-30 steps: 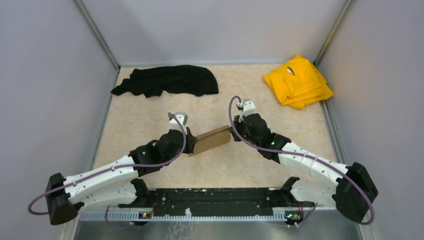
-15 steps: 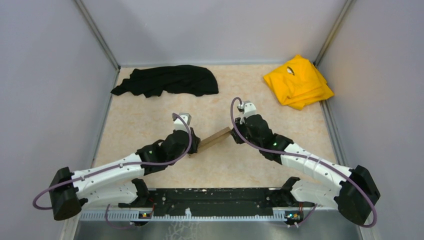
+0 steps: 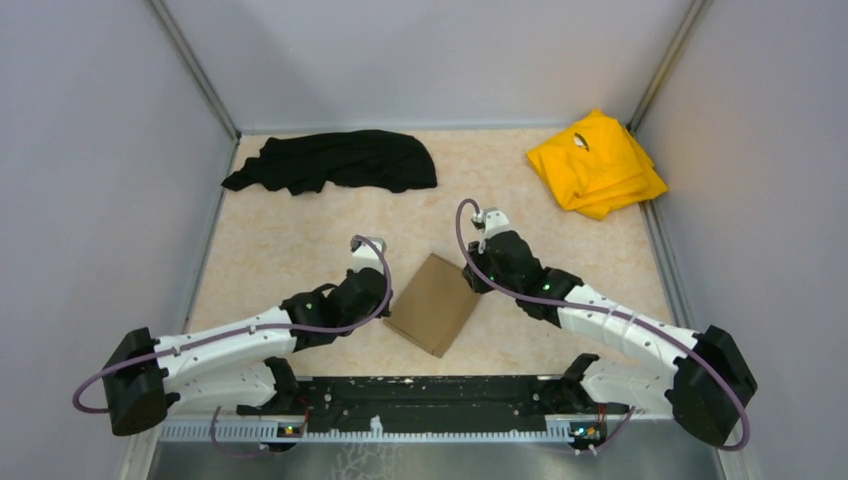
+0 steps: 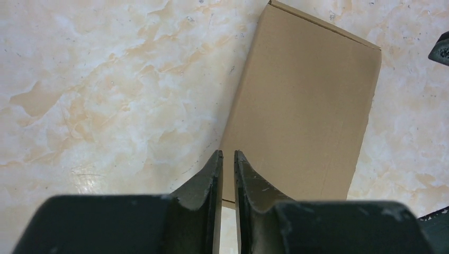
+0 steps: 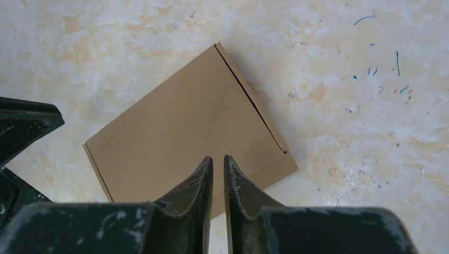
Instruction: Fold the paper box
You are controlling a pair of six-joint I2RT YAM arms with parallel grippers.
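Top view: the box (image 3: 433,303) lies flat and closed mid-frame on the surface (image 3: 290,240), flanked by the left gripper (image 3: 383,297) and right gripper (image 3: 471,278), both hovering above it. Left wrist view: near-closed jaws hover above its edge, empty. Right wrist view: jaws slightly parted, released.

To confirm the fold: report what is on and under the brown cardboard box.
Nothing lies on the flat brown cardboard box; its top is bare. It lies on the beige marbled tabletop; anything directly beneath is covered.
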